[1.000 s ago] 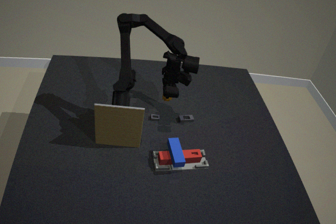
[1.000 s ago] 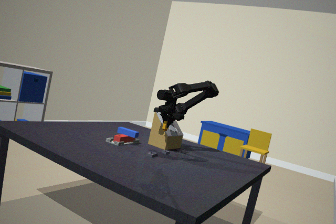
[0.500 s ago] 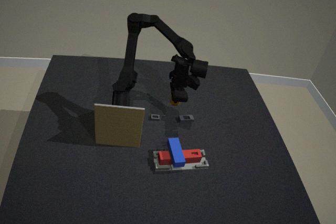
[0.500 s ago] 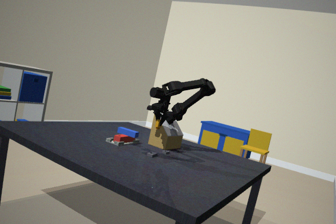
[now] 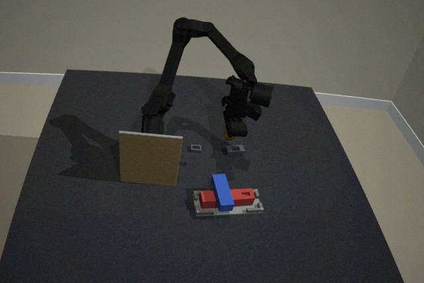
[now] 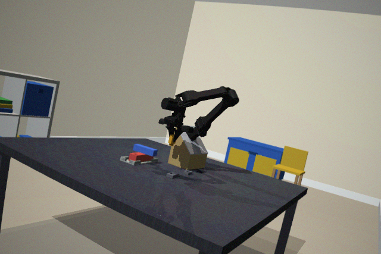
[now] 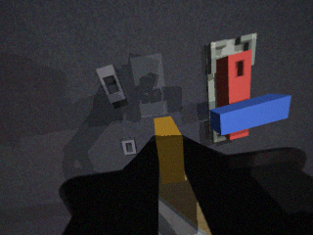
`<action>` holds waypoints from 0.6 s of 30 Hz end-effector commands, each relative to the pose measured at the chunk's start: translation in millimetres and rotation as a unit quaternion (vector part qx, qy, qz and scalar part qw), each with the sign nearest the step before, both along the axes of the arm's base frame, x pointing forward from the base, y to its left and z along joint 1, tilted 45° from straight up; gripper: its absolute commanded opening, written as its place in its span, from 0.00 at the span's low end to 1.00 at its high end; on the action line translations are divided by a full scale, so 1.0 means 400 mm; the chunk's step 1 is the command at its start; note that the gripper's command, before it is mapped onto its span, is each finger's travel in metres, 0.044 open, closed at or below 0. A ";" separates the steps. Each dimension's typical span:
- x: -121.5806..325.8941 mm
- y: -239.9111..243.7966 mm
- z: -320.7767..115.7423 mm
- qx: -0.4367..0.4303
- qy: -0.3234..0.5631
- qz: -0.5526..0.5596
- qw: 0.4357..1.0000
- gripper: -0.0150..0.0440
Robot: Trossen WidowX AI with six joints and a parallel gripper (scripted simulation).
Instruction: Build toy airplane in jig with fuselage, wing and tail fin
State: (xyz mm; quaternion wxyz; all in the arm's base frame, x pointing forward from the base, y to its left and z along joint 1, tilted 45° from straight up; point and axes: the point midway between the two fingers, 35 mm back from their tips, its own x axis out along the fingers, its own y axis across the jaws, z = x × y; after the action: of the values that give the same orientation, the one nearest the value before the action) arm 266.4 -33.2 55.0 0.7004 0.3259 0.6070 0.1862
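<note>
The red fuselage [image 5: 244,197] [image 6: 135,156] [image 7: 240,90] lies in the pale grey jig [image 5: 205,213] [image 6: 134,162] [image 7: 211,85]. The blue wing [image 5: 222,192] [image 6: 145,149] [image 7: 254,114] lies across the top of the fuselage; its tab is hidden. The small tail socket in the fuselage shows empty. My gripper [image 5: 230,130] [image 6: 172,137] [image 7: 164,138] is shut on the orange tail fin [image 5: 226,135] [image 6: 170,140] [image 7: 168,147] and holds it in the air, behind the jig in the top view. The fin's tab is not visible.
A tan block with a pale sloping top [image 5: 148,160] [image 6: 196,160] stands left of the gripper in the top view. Two small grey holders, a larger one [image 5: 235,149] [image 6: 172,175] [image 7: 111,84] and a smaller one [image 5: 195,148] [image 6: 188,172] [image 7: 128,147], lie on the table.
</note>
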 end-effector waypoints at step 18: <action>0.066 -0.093 -0.105 -0.005 -0.014 0.017 1.000 0.25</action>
State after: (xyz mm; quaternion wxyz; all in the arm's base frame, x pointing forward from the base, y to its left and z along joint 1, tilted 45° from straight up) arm 288.6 -63.3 19.4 0.7040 0.3151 0.6049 0.1982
